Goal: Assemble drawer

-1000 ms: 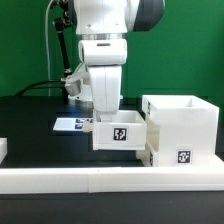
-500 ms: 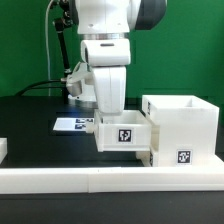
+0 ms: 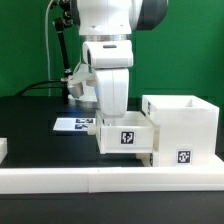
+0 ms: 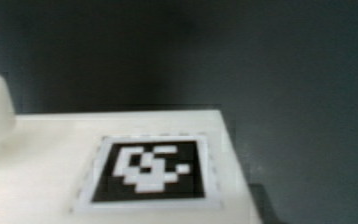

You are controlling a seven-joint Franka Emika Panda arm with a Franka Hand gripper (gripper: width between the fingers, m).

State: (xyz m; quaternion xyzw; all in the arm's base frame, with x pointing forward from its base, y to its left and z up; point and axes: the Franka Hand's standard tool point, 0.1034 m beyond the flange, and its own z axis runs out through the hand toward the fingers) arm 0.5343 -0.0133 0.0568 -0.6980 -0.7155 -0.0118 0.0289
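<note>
My gripper (image 3: 111, 117) hangs under the white arm and reaches down into a small white open-top tray (image 3: 125, 139) with a black-and-white tag on its front. The tray moves with the arm, so the jaws are shut on its wall, though the tray hides the fingertips. The tray's right end touches or slightly overlaps the left side of the large white shell (image 3: 186, 118). A second tag (image 3: 183, 156) shows low on the shell's front. The wrist view shows a white tray surface (image 4: 51, 150) with a blurred tag (image 4: 149, 170) close up, and no fingers.
The marker board (image 3: 70, 125) lies on the black table behind the tray. A low white border rail (image 3: 90, 178) runs along the front. A small white piece (image 3: 3, 150) sits at the exterior view's left edge. A green wall stands behind.
The arm and the held tray have moved toward the exterior view's right and slightly down, closing the gap to the shell.
</note>
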